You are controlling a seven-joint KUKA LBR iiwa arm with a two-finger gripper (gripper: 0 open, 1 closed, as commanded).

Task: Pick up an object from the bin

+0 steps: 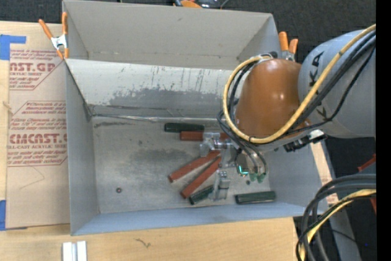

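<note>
The arm comes in from 3 o'clock, its orange cover (269,98) and looped cables hanging over the right half of the grey bin (153,46). Beneath the cover, the gripper (223,168) is low over the bin floor, a little toward 3 o'clock from the middle. From where I stand I cannot tell whether its jaws are open or closed, nor whether anything sits between them.

Right at the gripper lie two red-brown sticks (194,170), side by side and slanted, their upper ends pointing to 2 o'clock and reaching under the metal of the gripper. A short dark green stick (201,195) lies at their lower ends. At 12 o'clock, near the back slope, a dark green pen (178,127) lies flat with a short red-brown piece (191,136) just beside it. At 4 o'clock, by the front wall, another dark green marker (255,197) lies apart from the rest.
</note>
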